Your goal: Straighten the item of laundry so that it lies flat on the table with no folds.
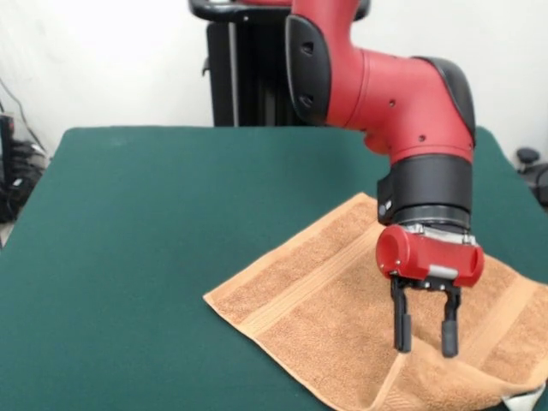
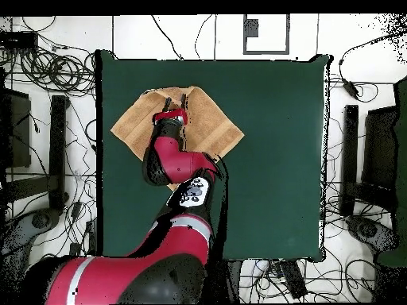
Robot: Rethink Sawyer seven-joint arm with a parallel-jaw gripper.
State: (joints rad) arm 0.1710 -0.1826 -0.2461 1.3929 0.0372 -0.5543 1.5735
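The orange-tan towel (image 1: 330,300) lies on the dark green table (image 1: 163,223) at the front view's lower right, turned like a diamond. Its near corner is folded over in a rumpled flap (image 1: 454,385), with a white tag (image 1: 524,399) at the picture's edge. A stripe band runs along its left side. My gripper (image 1: 425,347) points down at a slant just above the fold's edge, open and empty. In the overhead view the towel (image 2: 213,127) sits at the far left of the table (image 2: 278,159), with the gripper (image 2: 176,102) over its far part.
The black pedestal (image 1: 244,68) stands behind the table's far edge. The towel's folded corner lies close to the table's near edge in the front view. Cables and stands (image 2: 48,119) surround the table on the floor.
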